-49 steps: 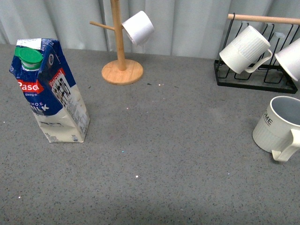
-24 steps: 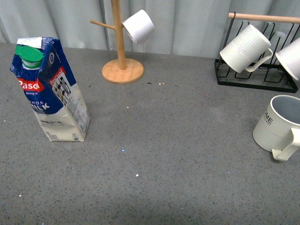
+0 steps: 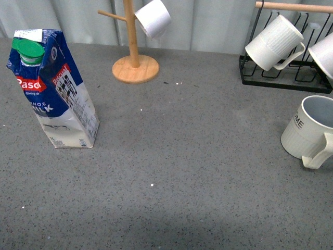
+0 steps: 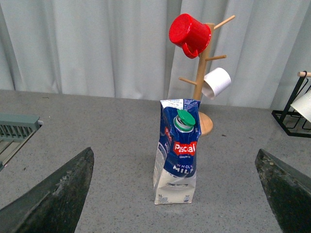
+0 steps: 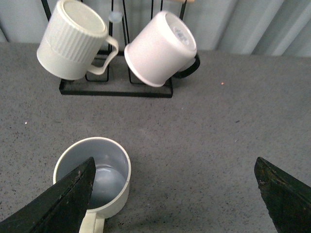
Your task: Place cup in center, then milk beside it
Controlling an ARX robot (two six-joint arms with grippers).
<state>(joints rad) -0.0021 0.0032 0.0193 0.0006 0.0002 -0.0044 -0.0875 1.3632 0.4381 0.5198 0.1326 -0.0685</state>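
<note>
The cup (image 3: 308,133), cream-white and ribbed with lettering ending "ME", stands upright at the table's right edge, handle toward the front. In the right wrist view it (image 5: 95,172) shows its grey-blue inside, just by one finger of my open right gripper (image 5: 177,201). The milk (image 3: 51,91), a blue and white Pascual carton with a green cap, stands at the left, leaning slightly. In the left wrist view it (image 4: 176,150) stands ahead, between the fingers of my open left gripper (image 4: 177,194), well apart from it. Neither arm shows in the front view.
A wooden mug tree (image 3: 134,47) with a small white cup (image 3: 153,18) stands at the back; a red cup (image 4: 189,35) hangs on it too. A black wire rack (image 3: 283,73) at the back right holds plain white mugs (image 3: 273,42). A grey grille (image 4: 17,128) lies at the far left.
The front view has shifted a little: everything sits slightly higher in the frame. The cup, the milk and the racks have not moved on the table.
</note>
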